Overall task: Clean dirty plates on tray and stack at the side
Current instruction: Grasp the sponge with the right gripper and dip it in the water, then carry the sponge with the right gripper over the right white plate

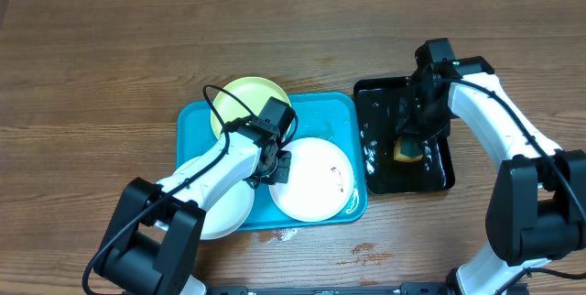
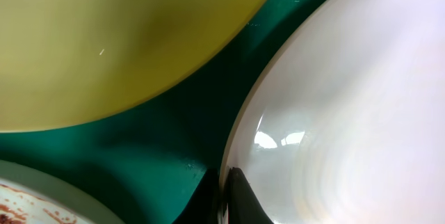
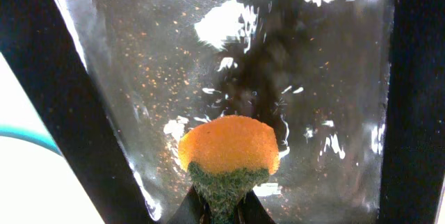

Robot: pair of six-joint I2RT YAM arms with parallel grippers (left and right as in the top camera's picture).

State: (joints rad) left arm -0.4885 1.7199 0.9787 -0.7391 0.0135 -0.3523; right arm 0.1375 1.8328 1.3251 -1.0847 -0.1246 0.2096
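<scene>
left jaws pinched on white plate point(image 2: 348, 113) rim | right jaws clamped on orange sponge point(image 3: 226, 144)

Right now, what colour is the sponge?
The sponge is orange with a green scrubby side; clearest in the right wrist view.

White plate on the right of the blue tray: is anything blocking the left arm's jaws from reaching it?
Nothing visible does. The left arm's jaws are closed right on the rim of the white plate, which lies on the turquoise tray.

No readable text, no labels or numbers (in any view)
</scene>
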